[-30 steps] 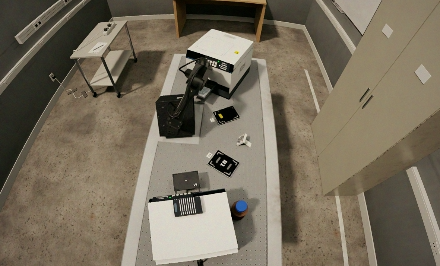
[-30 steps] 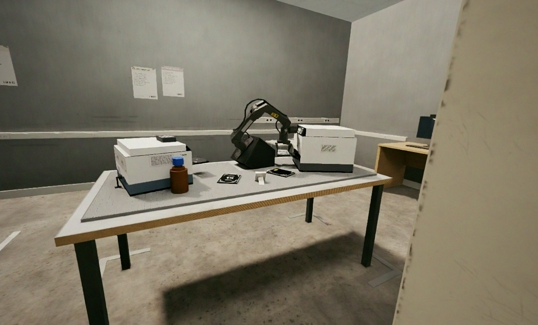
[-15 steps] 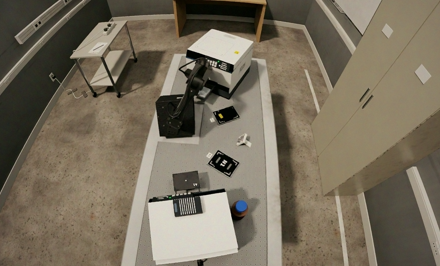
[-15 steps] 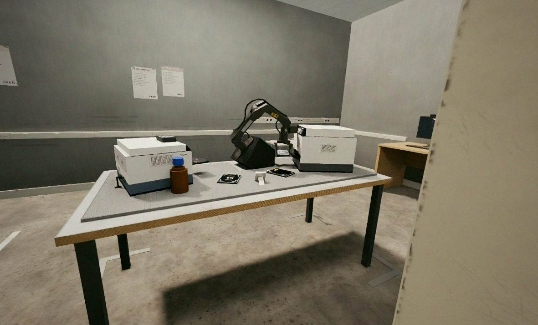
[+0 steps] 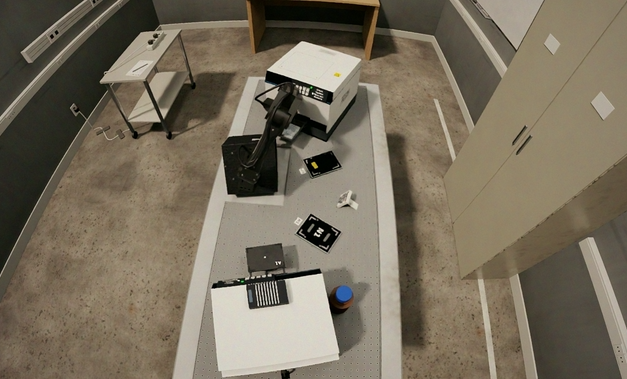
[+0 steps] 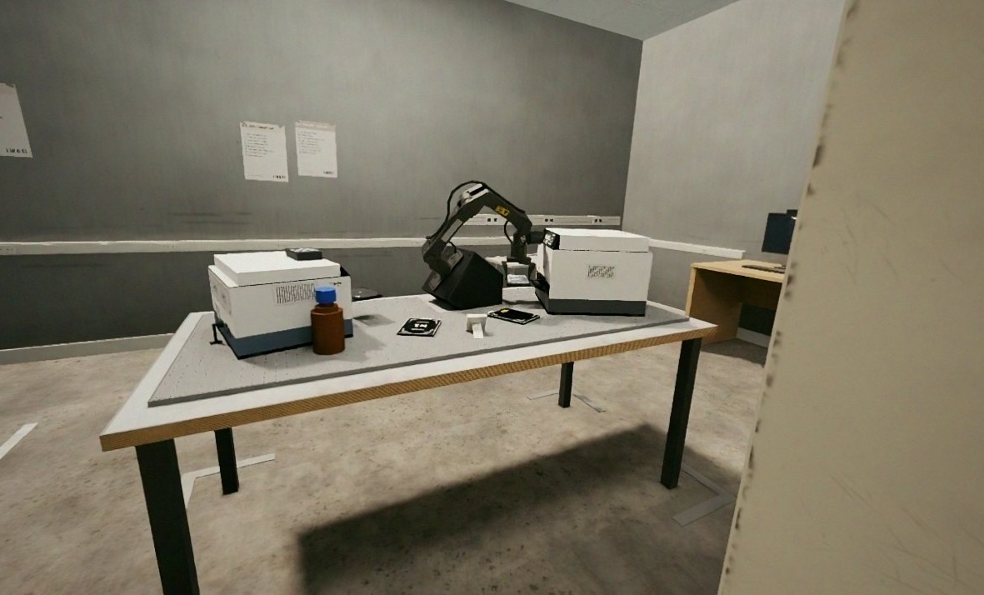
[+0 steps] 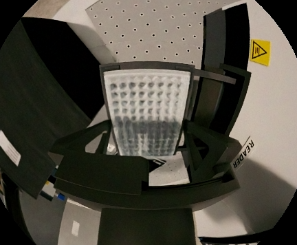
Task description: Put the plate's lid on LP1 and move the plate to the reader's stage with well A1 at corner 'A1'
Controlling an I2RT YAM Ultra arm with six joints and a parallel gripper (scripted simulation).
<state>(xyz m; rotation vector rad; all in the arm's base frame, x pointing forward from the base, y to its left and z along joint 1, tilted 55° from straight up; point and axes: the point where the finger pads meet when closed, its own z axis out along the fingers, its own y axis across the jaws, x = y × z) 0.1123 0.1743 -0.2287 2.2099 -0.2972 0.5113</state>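
The clear well plate (image 7: 146, 111) (image 5: 291, 133) lies on the reader's black stage (image 7: 216, 78) in front of the white READER (image 5: 315, 77) (image 6: 595, 269) (image 7: 274, 111). My gripper (image 7: 146, 123) (image 5: 289, 128) (image 6: 516, 273) is open, with its fingers standing on either side of the plate's near end. The lid, marked by a yellow label (image 5: 314, 164) (image 6: 512, 315), lies flat on the black LP1 pad (image 5: 331, 158). The dispenser's black stage (image 5: 265, 258), engraved A1, holds nothing.
The white dispenser (image 5: 273, 325) (image 6: 271, 295) stands at the near end, with the brown blue-capped bottle (image 5: 341, 298) (image 6: 327, 321) beside it. The N1 pad (image 5: 319, 232) (image 6: 418, 326) and a small white card (image 5: 347, 199) (image 6: 475, 323) lie mid-bench. The arm's black base (image 5: 249, 164) stands at the left.
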